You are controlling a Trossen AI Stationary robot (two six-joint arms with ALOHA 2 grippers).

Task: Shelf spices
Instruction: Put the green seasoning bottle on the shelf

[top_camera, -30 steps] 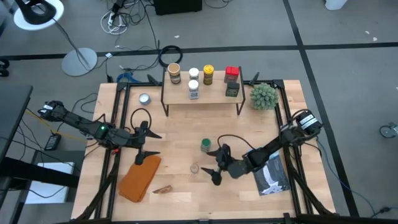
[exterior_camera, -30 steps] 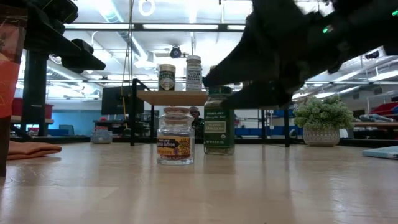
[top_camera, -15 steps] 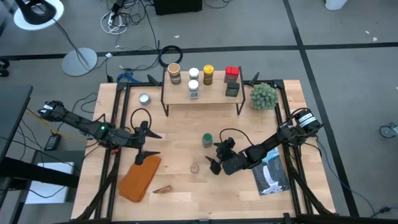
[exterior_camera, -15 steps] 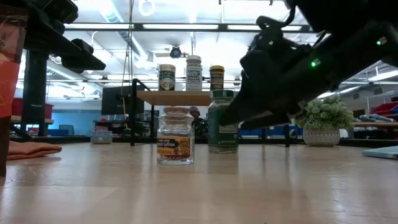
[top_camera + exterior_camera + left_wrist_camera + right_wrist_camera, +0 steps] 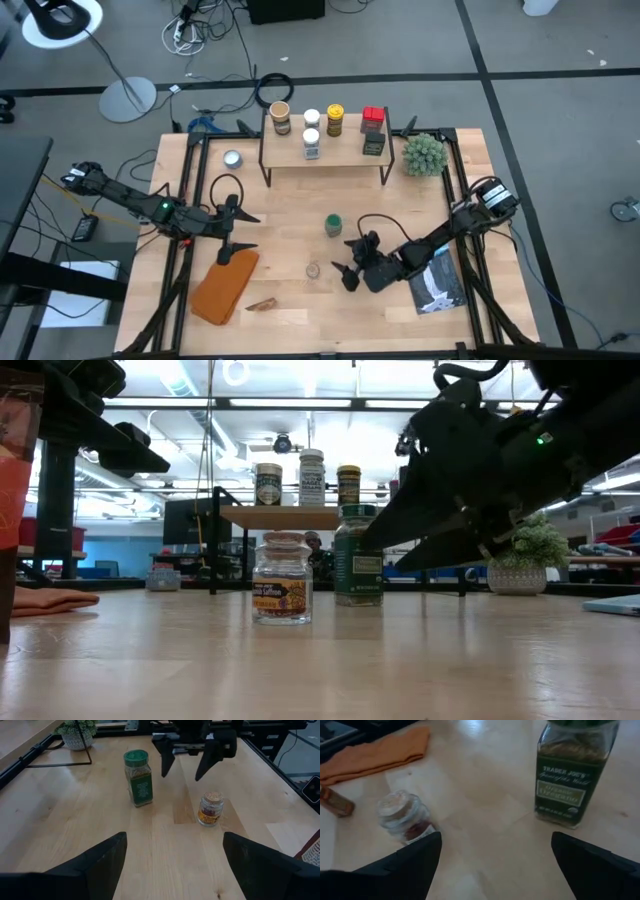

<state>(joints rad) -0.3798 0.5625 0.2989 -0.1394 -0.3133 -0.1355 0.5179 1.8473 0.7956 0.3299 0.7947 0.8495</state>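
Observation:
The shelf [image 5: 345, 152] stands at the table's far side with several spice jars [image 5: 311, 128] on its wooden top. On their bases on the table stand a green-lidded spice jar [image 5: 333, 225] [image 5: 575, 780] and a small clear jar [image 5: 313, 270] [image 5: 402, 816]. My right gripper [image 5: 346, 276] [image 5: 183, 770] is open just right of the small jar and on the near side of the green-lidded one, pointing left and touching neither. My left gripper [image 5: 236, 214] [image 5: 175, 870] waits open at the table's left.
An orange cloth [image 5: 224, 286] and a small brown packet are near left. A silver tin [image 5: 232, 158] sits left of the shelf and a green plant ball [image 5: 423, 153] right of it. A printed sheet [image 5: 438, 282] lies under my right arm.
My right gripper went up to the green-lidded jar, which slid a little toward the far edge and turned about. The gripper then drew back toward the near edge and rolled at the wrist, staying open.

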